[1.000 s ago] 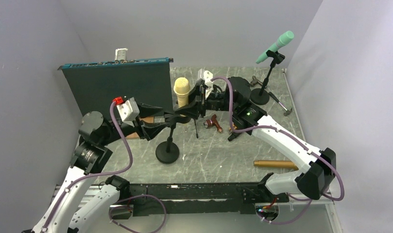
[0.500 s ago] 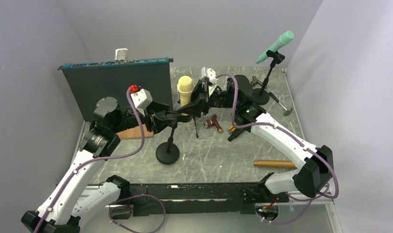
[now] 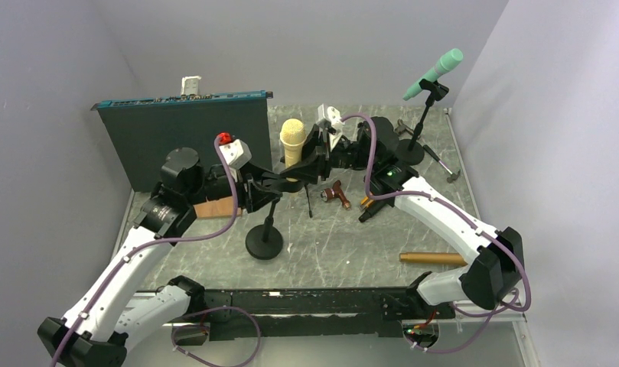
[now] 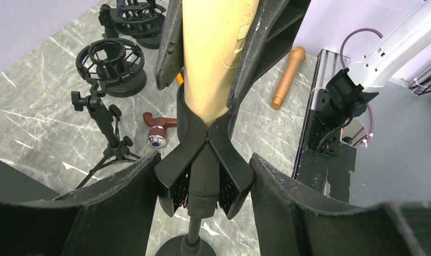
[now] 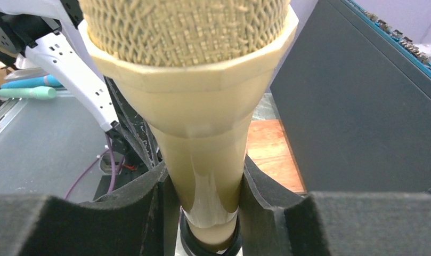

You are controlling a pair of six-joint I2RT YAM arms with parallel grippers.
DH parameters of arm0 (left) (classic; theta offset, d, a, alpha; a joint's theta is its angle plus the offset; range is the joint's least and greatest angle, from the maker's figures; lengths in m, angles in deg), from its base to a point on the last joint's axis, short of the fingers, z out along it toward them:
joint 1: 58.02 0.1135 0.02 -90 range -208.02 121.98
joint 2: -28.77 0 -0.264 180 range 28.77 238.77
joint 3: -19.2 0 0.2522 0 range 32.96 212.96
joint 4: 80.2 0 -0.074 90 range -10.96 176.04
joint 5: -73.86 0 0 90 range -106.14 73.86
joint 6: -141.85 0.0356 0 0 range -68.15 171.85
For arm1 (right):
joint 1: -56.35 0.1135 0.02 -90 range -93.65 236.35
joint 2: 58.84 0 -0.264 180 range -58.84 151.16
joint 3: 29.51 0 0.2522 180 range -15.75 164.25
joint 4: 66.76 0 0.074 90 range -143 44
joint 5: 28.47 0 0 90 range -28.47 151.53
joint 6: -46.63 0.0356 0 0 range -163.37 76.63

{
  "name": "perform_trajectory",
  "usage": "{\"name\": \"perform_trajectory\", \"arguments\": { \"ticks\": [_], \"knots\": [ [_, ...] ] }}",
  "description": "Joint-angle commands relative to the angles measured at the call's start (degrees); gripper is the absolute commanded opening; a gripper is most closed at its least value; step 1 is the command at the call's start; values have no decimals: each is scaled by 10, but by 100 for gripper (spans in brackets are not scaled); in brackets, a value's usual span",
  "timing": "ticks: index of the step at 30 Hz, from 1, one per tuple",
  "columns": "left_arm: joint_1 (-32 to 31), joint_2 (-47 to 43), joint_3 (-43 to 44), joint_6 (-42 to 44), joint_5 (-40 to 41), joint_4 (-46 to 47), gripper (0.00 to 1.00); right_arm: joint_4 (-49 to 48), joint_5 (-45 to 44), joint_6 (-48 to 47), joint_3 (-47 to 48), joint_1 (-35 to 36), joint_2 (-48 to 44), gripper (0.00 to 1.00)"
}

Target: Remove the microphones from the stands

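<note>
- The cream-coloured handheld microphone (image 3: 292,141) sits in the black forked clip (image 4: 205,160) atop the black round-based stand (image 3: 264,241). Its long axis is close to upright, mesh head up and tail down in the fork.
- The right gripper (image 5: 202,213) is the nearer arm, and its jaws are clenched on the microphone's tapered body just above the clip.
- The left gripper (image 4: 205,210) straddles the clip from the other side, a finger close by each wing. I cannot tell whether these jaws press on it or only flank it.
- The way out is likely up along the axis, where there is open air above the head.
- The dark teal upright panel (image 3: 191,138) stands off to the left and back, so there is open room behind the microphone. The mint-green microphone on its own stand (image 3: 434,73) is well apart at the far right of the marbled surface (image 3: 344,245).
</note>
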Motion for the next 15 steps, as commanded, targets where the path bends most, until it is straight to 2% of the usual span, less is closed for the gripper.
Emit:
{"name": "perform_trajectory", "arguments": {
  "ticks": [1,7,15],
  "knots": [
    [-16,12,22,9,4,-5,62,-27,19,10,10,-2,3,0],
    [-24,10,25,16,22,-16,61,-35,24,17,12,-2,7,0],
    [-26,14,27,16,1,-19,66,-33,24,18,14,-2,6,0]
  ]
}}
